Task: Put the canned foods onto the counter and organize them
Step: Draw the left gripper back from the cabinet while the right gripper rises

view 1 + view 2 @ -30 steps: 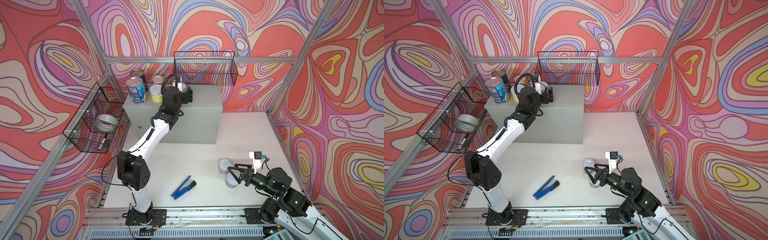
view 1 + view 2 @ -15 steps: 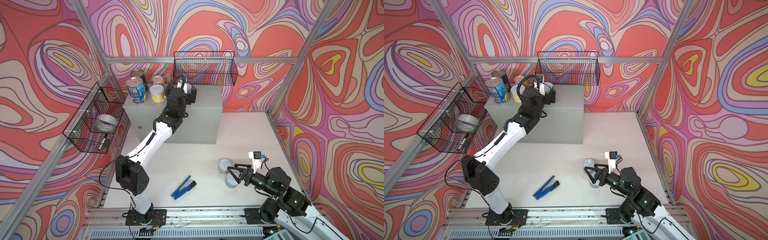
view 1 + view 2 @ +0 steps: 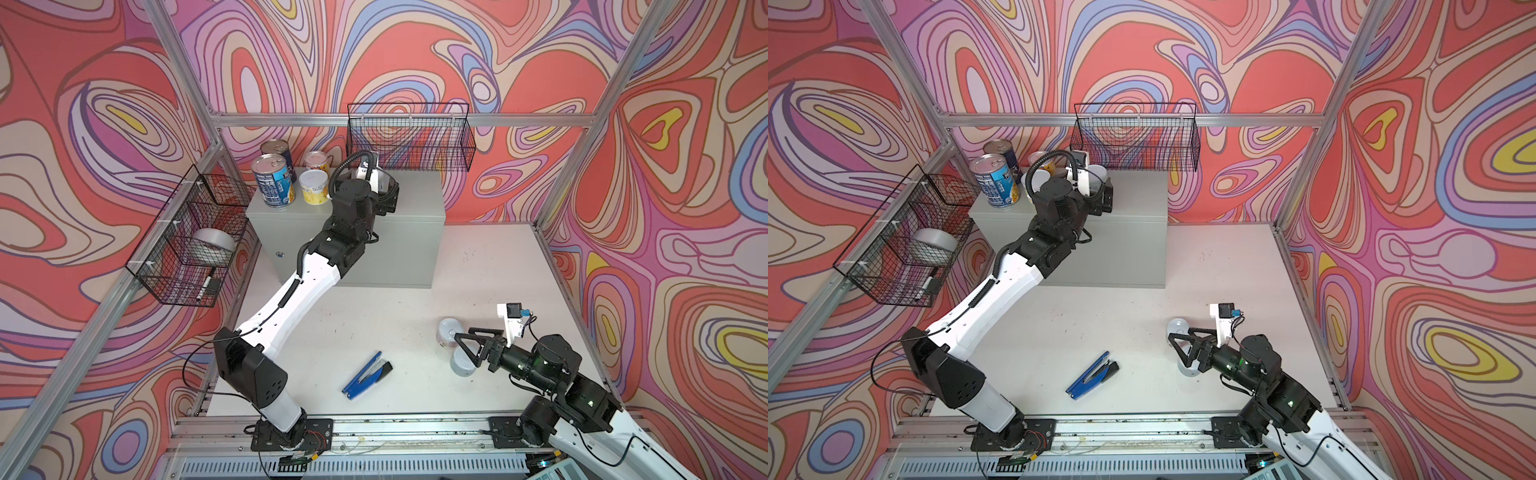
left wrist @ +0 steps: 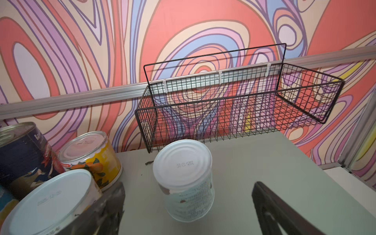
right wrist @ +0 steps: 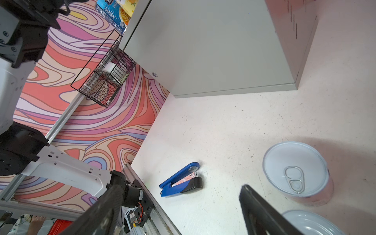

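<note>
On the grey counter [image 3: 419,199] stand two tall blue cans [image 3: 273,180], a small orange one [image 3: 316,160] and a yellow-labelled white-lidded one [image 3: 313,187]. My left gripper [image 4: 189,211] hovers open over the counter top. A pale teal white-lidded can [image 4: 183,179] stands upright just ahead of its jaws, touching neither finger. Two short cans [image 3: 449,330] [image 3: 463,361] sit on the white table at the front right. My right gripper [image 3: 464,350] is open right above them. In the right wrist view both cans [image 5: 297,173] lie outside its empty gap.
A blue stapler [image 3: 367,375] lies on the table near the front middle. A black wire basket [image 3: 409,137] hangs on the back wall just above the counter. Another basket [image 3: 183,249] on the left wall holds a silver tape roll [image 3: 214,245].
My left gripper has slid to the right along the counter top, away from the yellow-labelled can. The right arm and the two table cans have not moved.
</note>
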Robot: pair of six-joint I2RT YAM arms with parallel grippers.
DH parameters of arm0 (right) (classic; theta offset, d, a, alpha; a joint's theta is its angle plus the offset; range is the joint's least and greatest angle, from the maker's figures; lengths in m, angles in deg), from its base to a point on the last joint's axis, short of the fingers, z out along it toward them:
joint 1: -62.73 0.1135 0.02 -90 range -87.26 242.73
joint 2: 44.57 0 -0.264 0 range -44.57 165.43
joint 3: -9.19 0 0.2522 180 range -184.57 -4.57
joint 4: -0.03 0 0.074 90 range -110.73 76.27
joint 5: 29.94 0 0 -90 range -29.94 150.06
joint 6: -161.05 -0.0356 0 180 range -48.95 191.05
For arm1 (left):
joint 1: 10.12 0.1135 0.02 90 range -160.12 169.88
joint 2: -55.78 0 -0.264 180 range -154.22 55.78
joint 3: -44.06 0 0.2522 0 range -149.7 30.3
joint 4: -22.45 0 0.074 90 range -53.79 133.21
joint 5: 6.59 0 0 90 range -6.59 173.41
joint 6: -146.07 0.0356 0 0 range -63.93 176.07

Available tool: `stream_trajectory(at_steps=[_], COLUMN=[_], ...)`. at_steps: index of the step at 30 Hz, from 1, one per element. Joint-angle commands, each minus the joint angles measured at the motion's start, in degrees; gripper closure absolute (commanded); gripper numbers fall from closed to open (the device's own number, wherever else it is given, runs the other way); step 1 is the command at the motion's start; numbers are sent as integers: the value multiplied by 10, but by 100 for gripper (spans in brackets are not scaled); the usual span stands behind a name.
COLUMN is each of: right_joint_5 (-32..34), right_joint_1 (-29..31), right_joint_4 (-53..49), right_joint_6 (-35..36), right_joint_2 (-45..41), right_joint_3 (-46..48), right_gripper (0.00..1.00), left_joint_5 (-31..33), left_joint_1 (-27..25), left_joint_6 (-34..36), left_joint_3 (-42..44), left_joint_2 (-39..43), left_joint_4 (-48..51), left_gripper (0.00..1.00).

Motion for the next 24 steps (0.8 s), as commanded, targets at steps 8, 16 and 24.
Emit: stream_trajectory(at_steps=[8,16,24], right_joint_5=[90,170,241], right_joint_1=[0,1,0], right_joint_4=[-74,-142,-220], right_joint_6=[56,110,101], right_joint_2=[-9,16,79], right_joint_3=[-41,-109,-156], right_gripper=[7,4,1], left_joint_5=[-89,-140,-186], left_joint_1=[0,0,0], left_joint_6=[9,-61,-210], left_joint_3=[9,33,112], left_joint_2=[57,117,199], left_joint_4=[52,78,138], left_gripper=[0,0,0])
